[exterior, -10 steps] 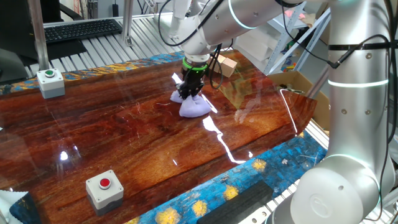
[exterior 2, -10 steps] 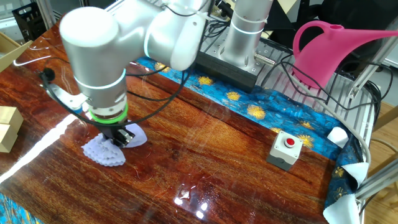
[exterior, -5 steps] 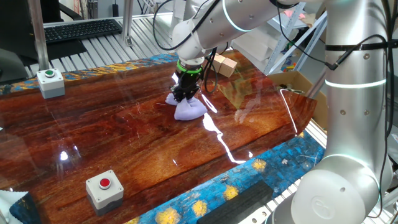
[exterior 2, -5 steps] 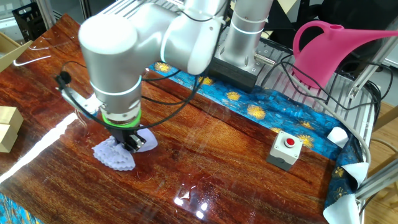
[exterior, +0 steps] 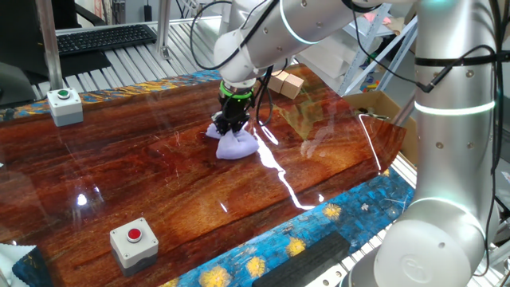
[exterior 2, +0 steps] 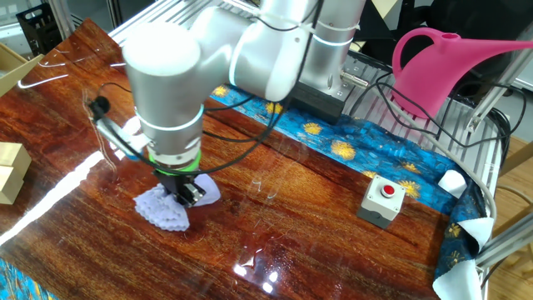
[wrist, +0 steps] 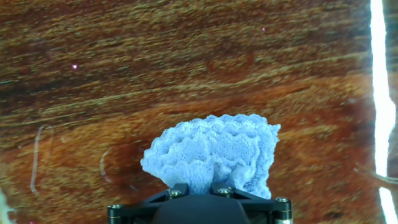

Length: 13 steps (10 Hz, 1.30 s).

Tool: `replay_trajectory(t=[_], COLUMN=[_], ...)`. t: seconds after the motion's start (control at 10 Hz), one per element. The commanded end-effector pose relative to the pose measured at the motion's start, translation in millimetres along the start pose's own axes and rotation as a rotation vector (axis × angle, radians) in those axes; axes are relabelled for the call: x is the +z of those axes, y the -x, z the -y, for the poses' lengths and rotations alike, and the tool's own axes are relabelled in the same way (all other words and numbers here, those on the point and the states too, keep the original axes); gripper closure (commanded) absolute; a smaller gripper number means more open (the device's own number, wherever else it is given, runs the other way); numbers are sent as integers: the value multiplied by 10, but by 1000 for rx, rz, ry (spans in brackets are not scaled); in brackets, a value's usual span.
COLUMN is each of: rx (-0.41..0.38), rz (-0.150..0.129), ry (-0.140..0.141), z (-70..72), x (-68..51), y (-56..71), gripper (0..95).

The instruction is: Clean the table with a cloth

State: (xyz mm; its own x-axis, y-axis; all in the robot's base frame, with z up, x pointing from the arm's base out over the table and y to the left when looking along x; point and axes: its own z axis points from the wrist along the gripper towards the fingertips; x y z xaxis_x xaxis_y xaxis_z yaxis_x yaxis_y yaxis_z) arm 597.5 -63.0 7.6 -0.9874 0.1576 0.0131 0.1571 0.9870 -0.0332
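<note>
The pale lavender cloth (exterior: 236, 144) lies bunched on the glossy reddish-brown table (exterior: 159, 167), pressed down under my gripper (exterior: 232, 125). From the other side the cloth (exterior 2: 166, 207) spreads out beneath the gripper (exterior 2: 187, 193). In the hand view the cloth (wrist: 214, 152) bulges out from between the two black fingers (wrist: 178, 192), which are shut on a fold of it; the gripper (wrist: 200, 188) sits at the bottom edge of that view.
A grey box with a red button (exterior: 137, 241) stands near the front edge, one with a green button (exterior: 64, 105) at the far left. Tan cardboard boxes (exterior: 287, 82) sit behind the arm. A pink watering can (exterior 2: 450, 71) stands off the table.
My gripper has dragged the cloth across the tabletop, leftward in one fixed view and rightward in the other, keeping it pressed on the wood.
</note>
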Motion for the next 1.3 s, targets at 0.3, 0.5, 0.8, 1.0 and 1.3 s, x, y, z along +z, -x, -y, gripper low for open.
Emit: replay_trajectory(t=[0.3,0.5,0.8,1.0,1.3], rx=[26,34,59,70,92], rz=[4,0,0,-4,-24], ry=[18,2,20,21,31], z=[-147,-256,-384,-451,-572], x=[71,28,46,58,-82], y=[-37,-72,-20,-29,21], gripper=[950,950,950,950,950])
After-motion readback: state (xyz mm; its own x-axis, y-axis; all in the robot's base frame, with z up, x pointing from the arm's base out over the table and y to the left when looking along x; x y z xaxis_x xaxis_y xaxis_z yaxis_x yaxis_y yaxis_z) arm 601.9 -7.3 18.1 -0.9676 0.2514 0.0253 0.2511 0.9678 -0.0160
